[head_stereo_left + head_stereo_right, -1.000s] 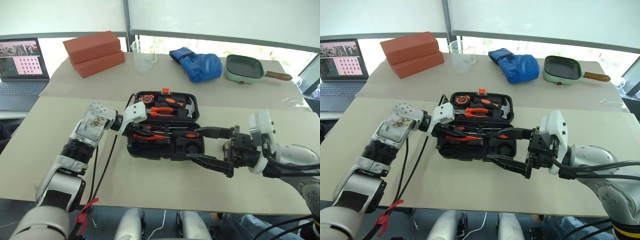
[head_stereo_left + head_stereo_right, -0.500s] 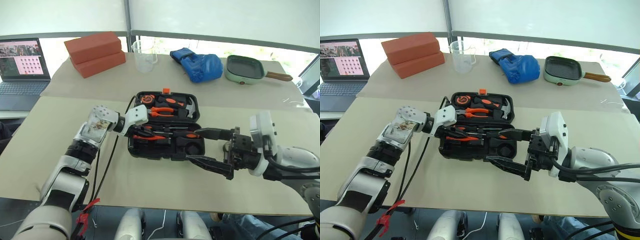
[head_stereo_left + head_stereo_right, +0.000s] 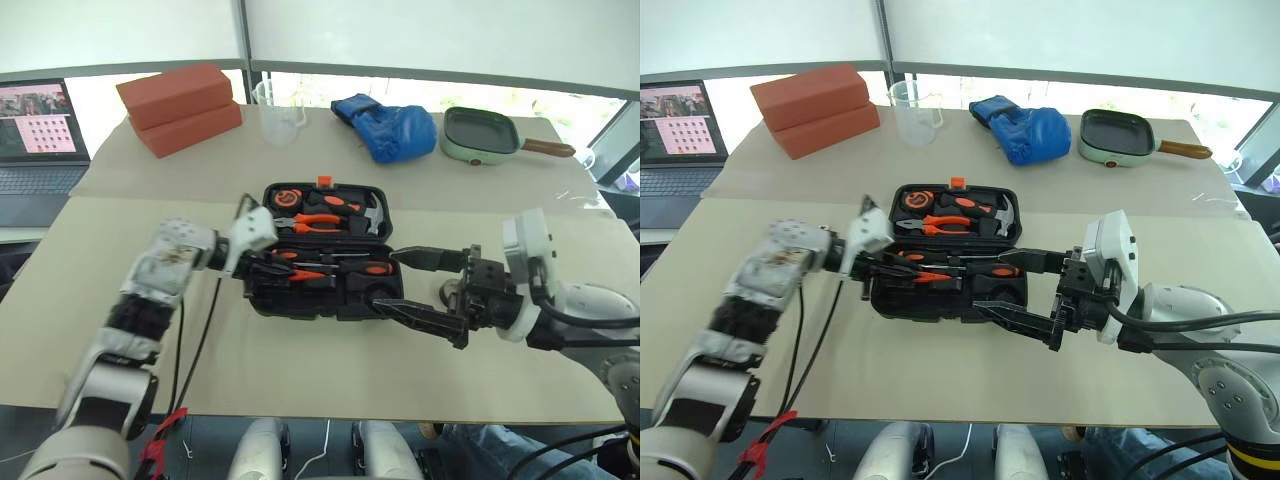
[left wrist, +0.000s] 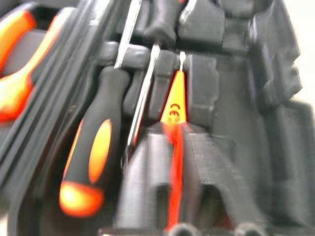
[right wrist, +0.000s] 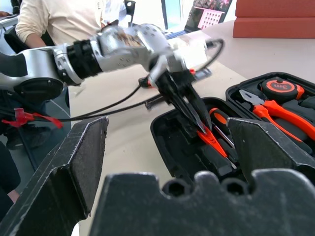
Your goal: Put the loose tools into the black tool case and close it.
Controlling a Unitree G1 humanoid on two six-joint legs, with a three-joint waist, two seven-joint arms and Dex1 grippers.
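The black tool case (image 3: 300, 305) lies open in the middle of the table. Its near half holds two orange-and-black screwdrivers (image 4: 91, 157) and the slim orange utility knife (image 4: 173, 108) in their slots. My left gripper (image 3: 278, 266) reaches in from the case's left side. Its fingers (image 5: 189, 105) are slightly open, one on either side of the knife's rear end. My right gripper (image 3: 390, 282) hovers over the case's right front corner, wide open, with nothing between its fingers.
Orange pliers (image 3: 322, 220) and a hammer (image 3: 375, 215) sit in the lid half. At the back of the table are red bricks (image 3: 180, 105), a clear beaker (image 3: 275, 110), a blue glove (image 3: 390, 125) and a green frying pan (image 3: 485, 135). A laptop (image 3: 40, 130) stands far left. A person (image 5: 64, 19) sits beyond.
My left hand has drawn back a little to the left and upward, and its fingers have parted from shut. The right arm has stayed still.
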